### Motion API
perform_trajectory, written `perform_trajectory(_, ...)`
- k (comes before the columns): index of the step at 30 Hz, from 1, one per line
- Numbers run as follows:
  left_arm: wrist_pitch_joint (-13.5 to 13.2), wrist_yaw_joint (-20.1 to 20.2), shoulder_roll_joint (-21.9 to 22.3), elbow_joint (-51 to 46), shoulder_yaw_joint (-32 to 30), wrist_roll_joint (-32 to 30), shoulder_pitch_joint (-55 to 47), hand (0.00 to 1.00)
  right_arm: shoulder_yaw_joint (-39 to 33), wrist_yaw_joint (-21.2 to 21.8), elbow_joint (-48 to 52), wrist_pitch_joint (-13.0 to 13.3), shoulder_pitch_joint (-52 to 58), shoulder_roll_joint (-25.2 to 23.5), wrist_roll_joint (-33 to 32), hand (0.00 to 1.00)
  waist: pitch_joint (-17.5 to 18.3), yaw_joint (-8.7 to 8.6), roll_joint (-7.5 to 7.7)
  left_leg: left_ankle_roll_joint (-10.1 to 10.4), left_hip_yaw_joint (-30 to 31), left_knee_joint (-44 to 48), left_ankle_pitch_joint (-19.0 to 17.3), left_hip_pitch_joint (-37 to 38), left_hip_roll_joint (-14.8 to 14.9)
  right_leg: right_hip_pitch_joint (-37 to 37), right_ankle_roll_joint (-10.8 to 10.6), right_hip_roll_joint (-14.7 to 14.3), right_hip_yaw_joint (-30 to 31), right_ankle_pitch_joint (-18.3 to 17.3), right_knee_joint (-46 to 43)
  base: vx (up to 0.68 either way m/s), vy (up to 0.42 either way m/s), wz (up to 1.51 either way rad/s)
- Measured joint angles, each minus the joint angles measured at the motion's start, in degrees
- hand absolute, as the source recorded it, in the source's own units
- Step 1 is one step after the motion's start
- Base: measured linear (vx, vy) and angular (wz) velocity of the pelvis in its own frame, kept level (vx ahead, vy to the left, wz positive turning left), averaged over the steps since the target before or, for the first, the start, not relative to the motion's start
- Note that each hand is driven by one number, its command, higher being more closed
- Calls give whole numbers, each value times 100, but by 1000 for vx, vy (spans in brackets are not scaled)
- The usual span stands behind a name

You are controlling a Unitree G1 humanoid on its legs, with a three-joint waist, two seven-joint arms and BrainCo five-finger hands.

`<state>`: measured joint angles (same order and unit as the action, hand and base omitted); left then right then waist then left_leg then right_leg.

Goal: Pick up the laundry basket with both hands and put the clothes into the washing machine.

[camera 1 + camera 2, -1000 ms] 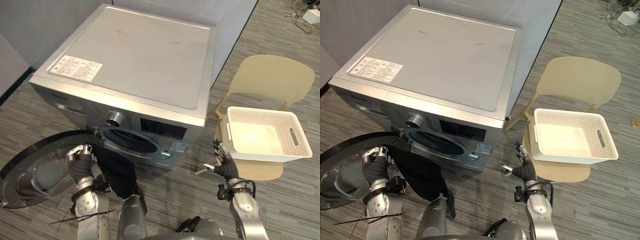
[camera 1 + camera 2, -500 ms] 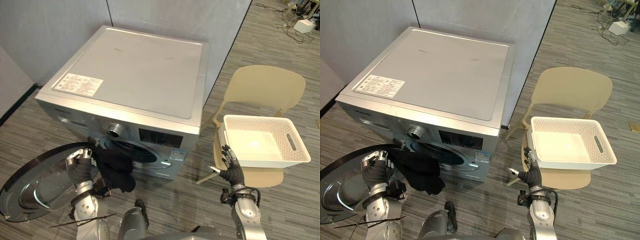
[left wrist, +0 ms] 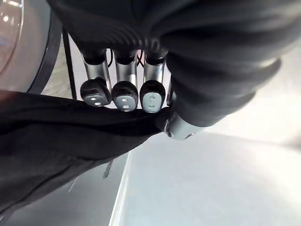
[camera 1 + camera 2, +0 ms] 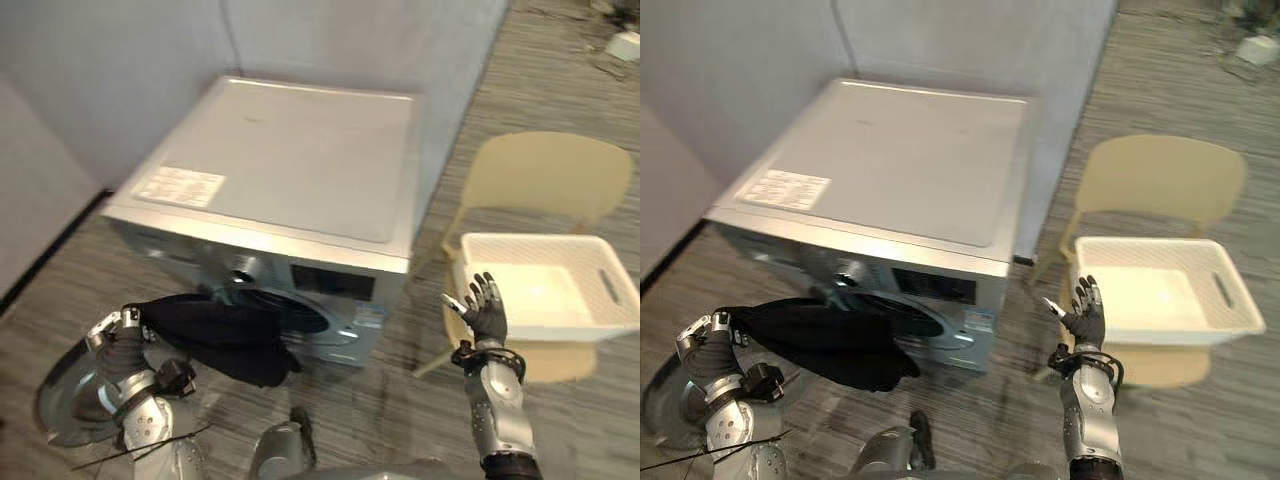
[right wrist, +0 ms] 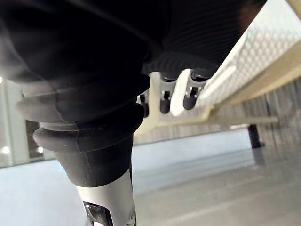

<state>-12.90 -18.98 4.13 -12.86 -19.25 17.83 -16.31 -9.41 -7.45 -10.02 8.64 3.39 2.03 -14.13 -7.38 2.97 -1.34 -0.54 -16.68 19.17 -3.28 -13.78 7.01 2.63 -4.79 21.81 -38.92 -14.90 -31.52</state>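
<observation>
Lifted higher, the right hand holds its fingers open beside the empty basket on the chair, while the left hand grips the black garment at the mouth of the washing machine, seemingly not yet inside.

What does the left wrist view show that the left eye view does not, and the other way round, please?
The left wrist view adds the grip up close: the left hand pinches the black garment between its fingers and thumb. The left eye view adds the surroundings: the washing machine, the beige chair bearing the white laundry basket, which looks empty, and the right hand raised open beside the basket. Both share the left hand holding the garment, which stretches toward the machine's opening.
</observation>
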Motion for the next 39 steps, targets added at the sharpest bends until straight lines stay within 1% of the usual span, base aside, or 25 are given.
perform_trajectory(1,-8,-2,2,2,37,8,-6,100,40,-3,14,0,-34,-32,-6,0,-8,53,-3,-17,34,40,-11,1,1,-34,-32,10,223,-61,-280,-13,-40,60)
perform_trajectory(3,-59,20,14,-34,302,137,-254,100,161,-37,100,14,-89,-176,-132,0,34,170,79,-51,136,199,-34,8,-26,-60,-181,-326,1087,-341,-928,-84,-108,34)
perform_trajectory(5,-63,50,68,-37,596,200,-528,100,348,-8,126,48,-96,-94,-192,0,84,308,214,-28,102,201,40,-91,-79,12,-175,-398,1229,-773,-590,-144,-182,-4)
perform_trajectory(6,-14,115,91,-33,845,320,-670,100,534,-2,139,101,-145,-19,-317,0,117,407,272,11,107,212,162,-264,-88,-11,-164,-489,1182,-1144,-201,-272,-307,4)
perform_trajectory(7,52,162,84,56,1168,453,-713,100,683,1,86,125,-232,143,-396,0,62,401,87,158,256,233,354,-516,66,-140,-82,-683,1103,-1207,-98,-300,-306,16)
perform_trajectory(8,66,192,82,56,1274,504,-761,100,766,4,-14,125,-289,217,-423,0,23,393,39,213,310,149,489,-552,128,-200,-30,-771,1067,-1196,-97,-324,-271,23)
perform_trajectory(9,78,257,99,60,1380,682,-884,100,970,24,-256,92,-348,285,-446,0,-67,395,78,330,388,-284,910,-435,145,-296,95,-812,985,-1206,-235,-262,-203,21)
perform_trajectory(11,96,349,148,103,1518,899,-1021,100,960,22,-378,62,-344,295,-449,0,-143,276,185,525,569,-627,1306,-345,89,-262,271,-757,691,-1189,-304,-221,-169,43)
perform_trajectory(12,111,406,147,165,1550,970,-1035,100,937,25,-425,58,-366,294,-444,0,-143,254,187,518,568,-529,1249,-351,118,-245,324,-729,612,-1167,-295,-168,-89,42)
perform_trajectory(14,139,532,156,414,1640,1212,-1028,100,930,32,-510,2,-369,342,-418,0,-144,219,180,351,585,406,733,-318,335,-224,437,-638,496,-1028,-220,-118,-10,20)
perform_trajectory(16,153,660,156,574,1692,1310,-1021,100,928,149,-559,-16,-343,353,-309,0,-128,92,174,431,742,813,393,-132,558,-307,429,-529,467,-902,-195,-104,100,15)
perform_trajectory(17,187,716,141,669,1763,1310,-991,100,866,252,-589,-16,-255,343,-203,0,-81,14,139,585,919,812,276,-8,724,-440,400,-455,474,-832,-217,-89,223,26)
perform_trajectory(20,287,880,89,861,1955,1311,-881,100,450,404,-742,-94,186,265,25,0,22,-243,38,704,1249,213,245,288,1002,-963,274,-57,422,-742,-585,-73,287,42)
perform_trajectory(23,402,904,19,1077,2146,1312,-675,100,88,441,-839,-299,813,110,258,0,56,-274,-31,1349,1214,-255,-206,551,852,-1019,3,415,269,-592,-866,-41,382,54)
perform_trajectory(24,427,920,-9,1172,2256,1317,-567,100,-9,476,-787,-399,1140,-159,383,0,-4,-352,214,1251,1169,6,-365,498,567,-812,-157,784,145,-439,-877,-46,408,70)
perform_trajectory(27,500,1152,-116,1462,2773,1614,-505,100,-73,530,-422,-445,1721,-457,640,0,50,-372,152,865,1155,1037,-995,104,366,-482,-241,994,-17,-72,-589,-67,418,30)
perform_trajectory(28,588,1300,-149,1780,3041,1733,-442,100,-151,522,-559,-534,1692,-469,806,0,36,-358,119,747,961,1319,-1323,62,255,-521,-65,1123,149,135,-488,-83,406,-28)
perform_trajectory(29,618,1323,-162,1862,3080,1759,-431,100,-159,519,-592,-543,1678,-465,821,0,21,-360,85,706,911,1328,-1365,77,239,-556,56,1132,178,202,-489,-112,410,-65)
perform_trajectory(30,734,1398,-212,2154,3197,1760,-417,100,-150,520,-772,-555,1573,-431,879,0,3,-356,28,584,661,1239,-1433,212,201,-795,569,1155,341,514,-491,-96,306,-93)
perform_trajectory(31,860,1415,-302,2323,3241,1777,-433,100,-115,522,-985,-584,1418,-436,986,0,-1,-337,47,555,342,1068,-1426,377,201,-1015,737,1188,371,624,-566,-112,355,-110)
perform_trajectory(32,894,1418,-339,2404,3249,1803,-430,100,-100,522,-1071,-605,1374,-437,1026,0,1,-332,62,507,213,991,-1403,439,203,-1091,704,1173,283,604,-649,-100,270,-109)
perform_trajectory(34,1024,1421,-432,2558,3276,1813,-364,100,56,508,-1322,-675,1302,-370,1028,0,18,-352,107,400,-199,594,-1290,699,191,-1186,529,733,47,486,-549,-50,156,-98)
perform_trajectory(35,1024,1422,-426,2586,3286,1816,-339,100,120,506,-1363,-678,1286,-321,1029,0,32,-357,114,398,-287,500,-1251,708,174,-1161,500,675,-48,472,-371,-30,107,-87)
perform_trajectory(36,1049,1417,-429,2603,3331,1871,-211,100,263,505,-1402,-679,1257,-256,1028,0,59,-390,150,392,-437,263,-1142,747,112,-1097,328,658,-253,592,-84,-14,70,-49)
perform_trajectory(39,1060,1387,-422,2604,3415,1938,44,100,318,493,-1548,-680,1259,-256,1006,0,56,-441,187,347,-448,-221,-771,991,-128,-1089,315,745,-261,661,-45,76,40,0)
